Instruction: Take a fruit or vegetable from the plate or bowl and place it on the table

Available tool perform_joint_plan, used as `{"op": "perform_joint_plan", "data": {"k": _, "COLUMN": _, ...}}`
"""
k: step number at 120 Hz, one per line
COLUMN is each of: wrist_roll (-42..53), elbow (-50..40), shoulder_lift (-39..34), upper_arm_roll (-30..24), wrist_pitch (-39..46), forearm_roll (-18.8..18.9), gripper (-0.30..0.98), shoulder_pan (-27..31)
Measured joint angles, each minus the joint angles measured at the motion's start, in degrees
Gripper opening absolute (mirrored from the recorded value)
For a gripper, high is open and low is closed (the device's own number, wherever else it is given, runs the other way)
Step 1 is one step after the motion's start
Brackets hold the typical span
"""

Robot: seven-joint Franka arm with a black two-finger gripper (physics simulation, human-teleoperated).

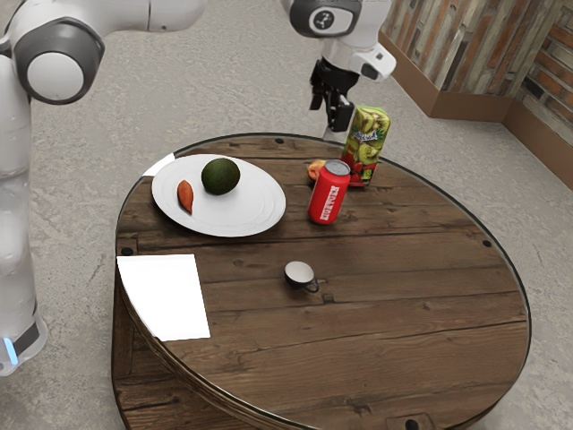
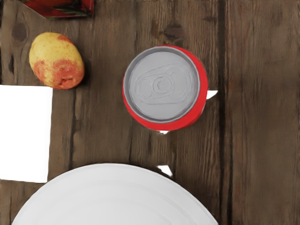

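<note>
Two candidates, avocado (image 1: 220, 176) and sweet potato (image 1: 185, 196), on the plate (image 1: 246, 210) | exterior view: my gripper (image 1: 328, 118) raised, fingers apart, empty; plate lies toward the exterior view's left | wrist view: soda can (image 2: 164, 85) below, plate rim near it; I'd traverse plateward before descending

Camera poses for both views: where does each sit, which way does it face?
Exterior view: beside the arm, raised, looking obliquely down across the round table; arm and gripper show.
Wrist view: mounted by the gripper, looking nearly straight down over the red can.
Shared: red can, plate, red-and-yellow fruit, carton, table.
</note>
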Motion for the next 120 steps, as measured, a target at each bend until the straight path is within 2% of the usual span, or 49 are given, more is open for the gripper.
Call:
{"op": "perform_joint_plan", "data": {"k": 26, "wrist_roll": 0.41, "elbow": 0.01, "shoulder_lift": -0.36, "upper_arm_roll": -1.12, "wrist_pitch": 0.03, "forearm_roll": 2.60, "gripper": 0.69, "shoulder_pan": -2.61}}
{"op": "perform_joint_plan", "data": {"k": 42, "wrist_roll": 0.36, "elbow": -0.66, "shoulder_lift": -0.41, "upper_arm_roll": -1.23, "wrist_pitch": -0.78, "forearm_roll": 3.17, "gripper": 0.69, "shoulder_pan": -7.16}}
{"op": "perform_joint_plan", "data": {"k": 56, "wrist_roll": 0.31, "elbow": -0.82, "shoulder_lift": -0.21, "upper_arm_roll": -0.72, "wrist_pitch": -1.54, "forearm_roll": 3.31, "gripper": 0.69, "shoulder_pan": -7.43}}
{"op": "perform_joint_plan", "data": {"k": 70, "wrist_roll": 0.33, "elbow": -1.44, "shoulder_lift": -1.74, "upper_arm_roll": -0.45, "wrist_pitch": -2.55, "forearm_roll": 2.89, "gripper": 0.69, "shoulder_pan": -6.09}}
{"op": "perform_joint_plan", "data": {"k": 89, "wrist_roll": 0.34, "elbow": -1.62, "shoulder_lift": -6.12, "upper_arm_roll": -0.39, "wrist_pitch": -7.10, "forearm_roll": 2.51, "gripper": 0.69, "shoulder_pan": -8.24}}
{"op": "perform_joint_plan", "data": {"k": 98, "wrist_roll": 0.15, "elbow": -6.16, "shoulder_lift": -9.51, "upper_arm_roll": 0.53, "wrist_pitch": -6.43, "forearm_roll": 1.73, "gripper": 0.69, "shoulder_pan": -11.27}}
{"op": "perform_joint_plan", "data": {"k": 120, "wrist_roll": -9.02, "elbow": -10.22, "shoulder_lift": -11.73, "upper_arm_roll": 0.94, "wrist_pitch": -6.82, "forearm_roll": -2.06, "gripper": 0.69, "shoulder_pan": -13.26}}
